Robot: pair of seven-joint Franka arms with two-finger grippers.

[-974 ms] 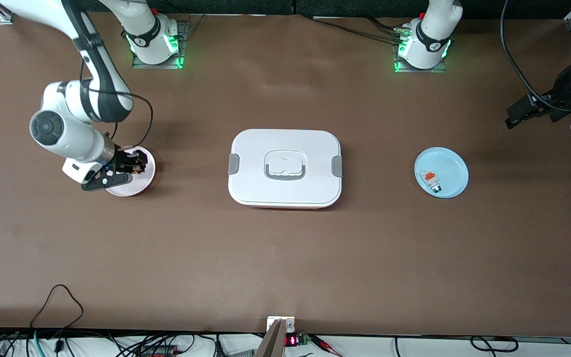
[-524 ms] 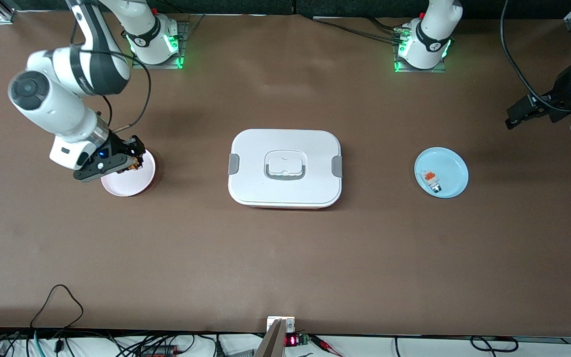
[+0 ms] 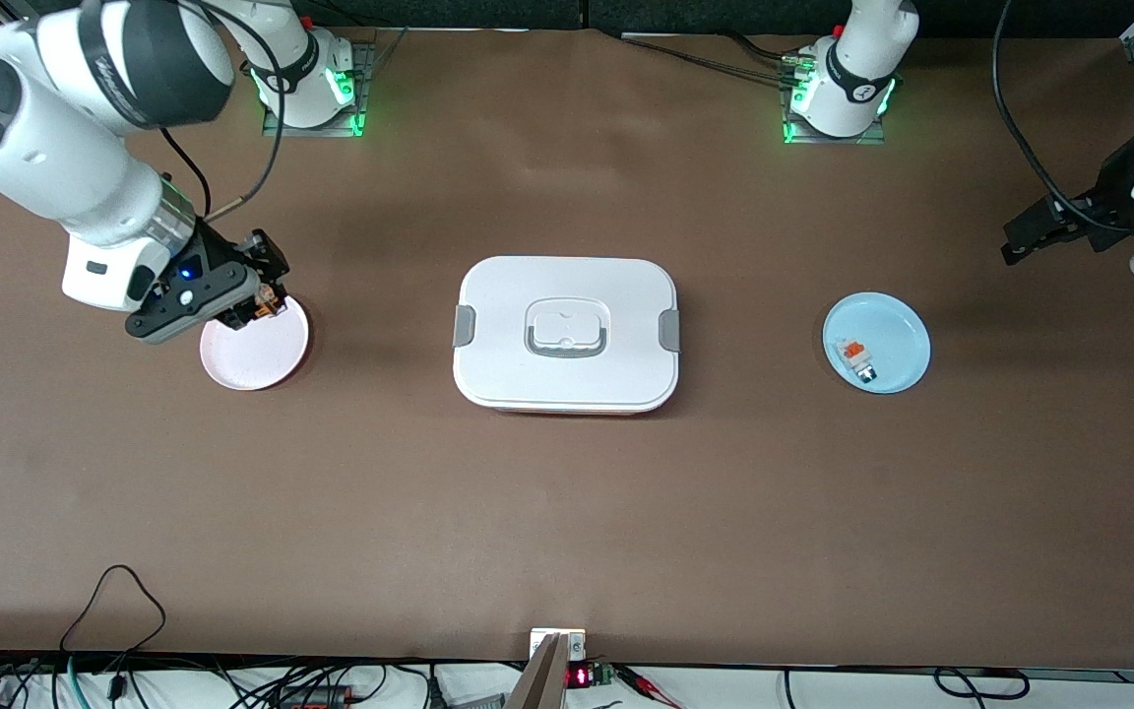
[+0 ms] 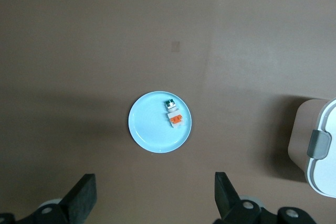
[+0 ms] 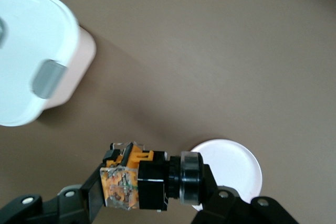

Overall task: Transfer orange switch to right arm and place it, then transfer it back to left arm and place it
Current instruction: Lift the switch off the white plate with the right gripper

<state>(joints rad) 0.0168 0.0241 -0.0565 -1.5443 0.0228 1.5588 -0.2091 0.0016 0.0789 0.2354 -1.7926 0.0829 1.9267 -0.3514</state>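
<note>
Gripping the orange switch (image 5: 144,179) — right gripper (image 3: 250,292) above the pink plate (image 3: 254,350).
Left gripper (image 4: 154,198) waits, jaws apart.

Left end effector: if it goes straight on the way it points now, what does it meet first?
Probably the blue plate: the open left end effector looks down at it from above. How high it hangs is unclear.

Both arms (image 3: 85,108) are big, round and white, with dark grey bands at the joints. Their white bases (image 3: 306,74) sit on metal plates and glow green at the bottom. A thin black cable (image 3: 272,128) loops along the right arm. Each arm ends in black parts, and one small blue light (image 3: 185,273) shines there.
</note>
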